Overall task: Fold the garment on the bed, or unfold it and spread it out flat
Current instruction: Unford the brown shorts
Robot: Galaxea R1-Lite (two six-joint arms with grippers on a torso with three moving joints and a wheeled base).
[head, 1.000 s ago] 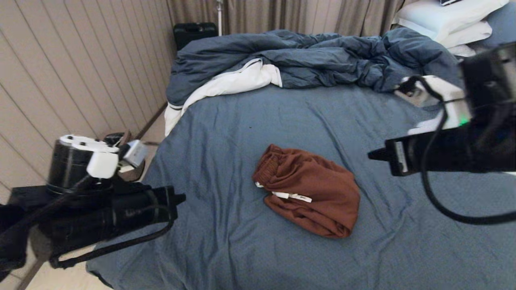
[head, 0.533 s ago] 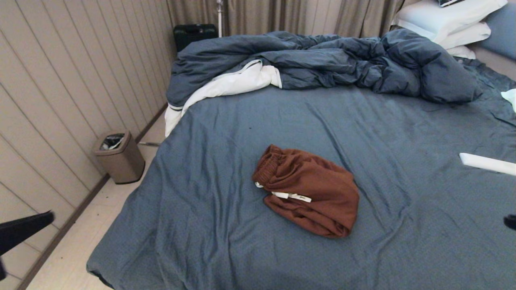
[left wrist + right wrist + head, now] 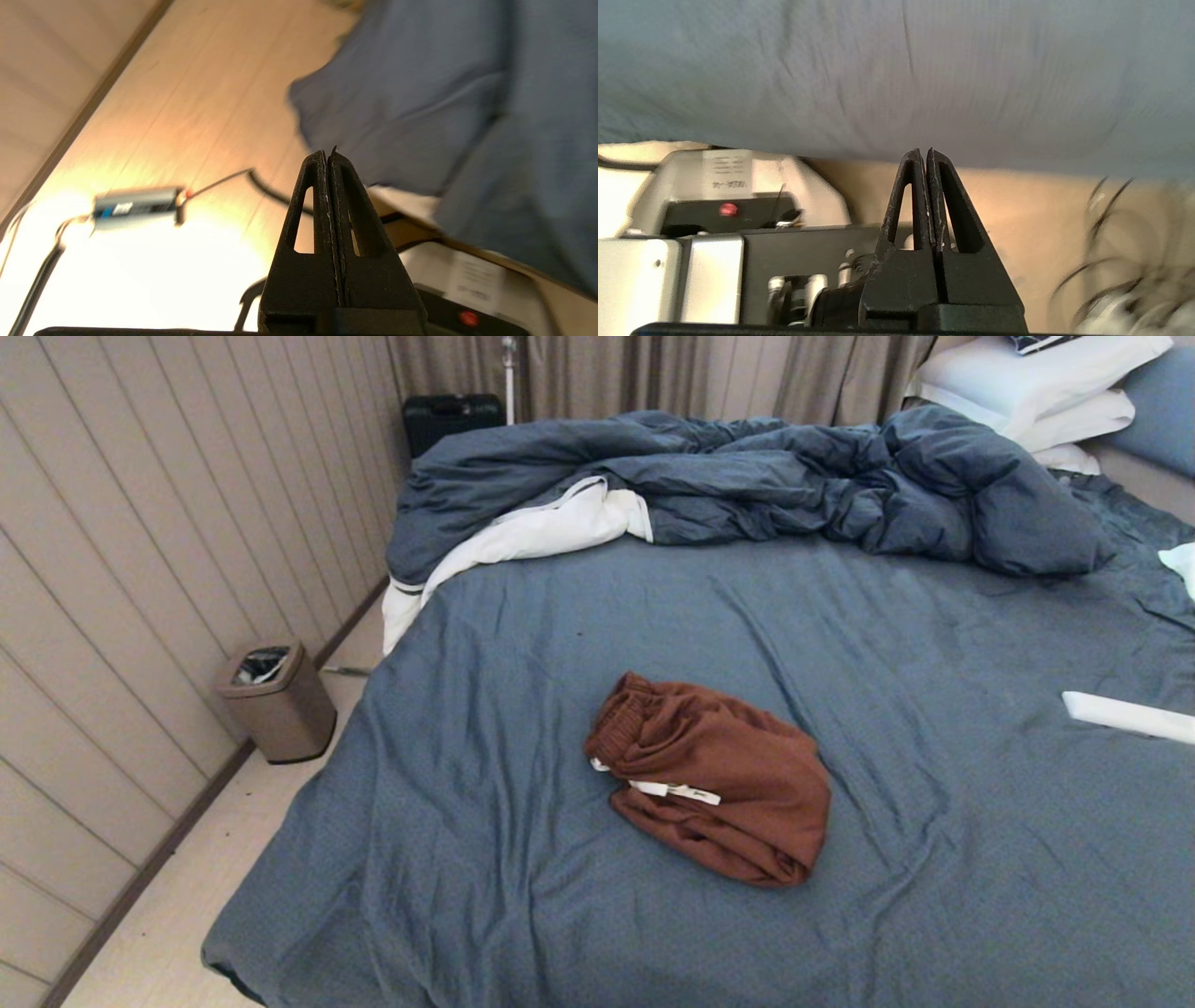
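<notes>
The garment [image 3: 724,782], rust-brown shorts, lies folded into a compact bundle near the middle of the bed [image 3: 579,616], waistband toward the left and a white drawstring across its front. Neither arm shows in the head view. My left gripper [image 3: 328,156] is shut with nothing in it, low beside the bed's hanging sheet and above the floor. Shut and empty too, my right gripper [image 3: 923,154] sits below the bed's edge next to the robot's base.
A rumpled blue duvet [image 3: 747,476] with white lining fills the far part of the bed, white pillows [image 3: 1036,383] at the far right. A flat white object [image 3: 1125,714] lies at the right edge. A small bin [image 3: 275,700] stands on the floor left of the bed.
Both arms, raised in front of the head camera a second ago, have dropped out of that view. The shorts have not moved.
</notes>
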